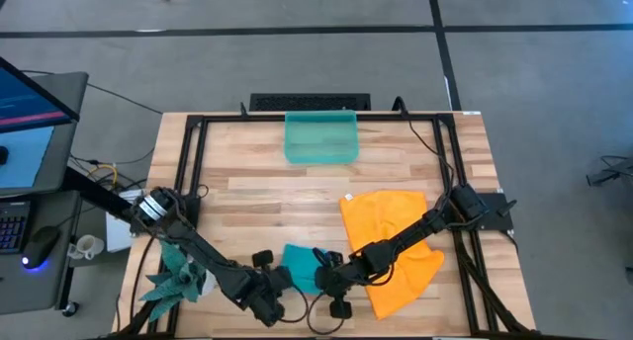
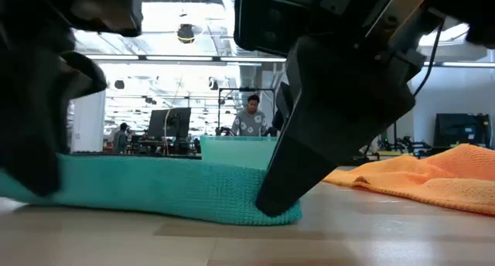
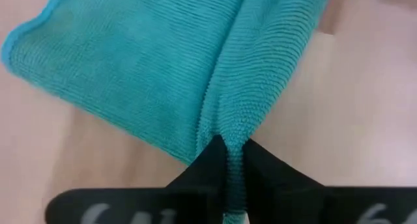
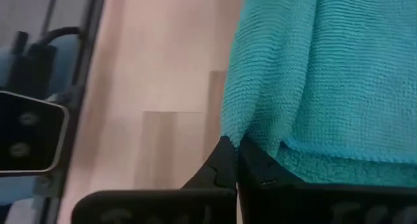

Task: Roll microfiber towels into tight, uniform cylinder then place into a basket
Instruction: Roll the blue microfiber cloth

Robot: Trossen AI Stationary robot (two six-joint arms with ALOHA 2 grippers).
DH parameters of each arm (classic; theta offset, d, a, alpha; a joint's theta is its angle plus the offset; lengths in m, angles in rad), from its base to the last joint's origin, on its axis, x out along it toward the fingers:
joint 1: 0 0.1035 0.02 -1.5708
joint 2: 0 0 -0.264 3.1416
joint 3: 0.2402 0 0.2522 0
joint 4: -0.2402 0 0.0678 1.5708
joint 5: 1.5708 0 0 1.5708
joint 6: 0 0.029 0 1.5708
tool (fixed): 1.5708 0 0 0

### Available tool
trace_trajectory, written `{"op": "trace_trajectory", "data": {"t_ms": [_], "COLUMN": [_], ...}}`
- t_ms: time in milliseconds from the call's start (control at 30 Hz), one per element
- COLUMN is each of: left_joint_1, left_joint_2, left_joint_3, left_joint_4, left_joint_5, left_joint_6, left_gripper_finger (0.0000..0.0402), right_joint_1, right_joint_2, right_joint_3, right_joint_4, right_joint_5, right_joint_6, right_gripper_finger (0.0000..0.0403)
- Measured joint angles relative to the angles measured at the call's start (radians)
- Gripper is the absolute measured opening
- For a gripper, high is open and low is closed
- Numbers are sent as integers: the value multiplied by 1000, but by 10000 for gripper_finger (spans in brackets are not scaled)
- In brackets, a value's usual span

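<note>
The teal-blue towel [image 1: 301,265] lies folded small near the table's near edge, between my two grippers. My left gripper [image 1: 281,280] is shut on its left end and my right gripper [image 1: 327,275] on its right end. In the low view the towel [image 2: 170,190] lies flat on the wood. The orange towel [image 1: 393,247] lies spread out and rumpled on the table's right half, under my right arm. The translucent teal-green basket [image 1: 320,138] stands at the far edge, in the middle. My left gripper pinches a raised ridge of the teal towel [image 3: 229,140] between its two fingers, several layers gathered. The fingers come slanting down from the near left. The rest of the towel lies on the table. My right gripper pinches the teal towel's bunched edge [image 4: 233,134] between its two fingers. The fingers [image 2: 288,187] slant down from the right onto the towel's right end. That end rests on the table.
A teal spiky plant figure [image 1: 178,279] lies at the near left, beside my left arm. A black frame runs around the tabletop [image 1: 297,197]. Bare wood lies between the basket and the towels. A person [image 2: 249,119] stands in the room beyond the table.
</note>
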Motion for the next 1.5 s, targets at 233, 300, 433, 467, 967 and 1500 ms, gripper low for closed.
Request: {"op": "trace_trajectory", "data": {"t_ms": [233, 300, 433, 467, 967, 1500], "left_joint_1": [81, 113, 199, 224, 350, 350], "left_joint_2": [-63, -58, -48, -49, -51, -51], "left_joint_3": [0, 0, -19, -32, -122, -121], "left_joint_4": [17, 18, 16, 23, 99, 94], "left_joint_5": [271, 330, 432, 461, 620, 609], "left_joint_6": [-204, -208, -189, -191, -225, -170], "left_gripper_finger": [16, 19, 19, 18, 19, 20], "right_joint_1": [18, 18, 16, 15, 10, 42], "right_joint_2": [2, 2, 2, 2, -1, -54], "right_joint_3": [-1, 4, 11, 12, 12, 12], "right_joint_4": [84, 76, 71, 68, -9, 45], "right_joint_5": [-40, -43, -45, -45, 38, 56], "right_joint_6": [3, 14, 59, 66, 109, 17], "right_gripper_finger": [9, 9, 10, 10, 66, 133]}}
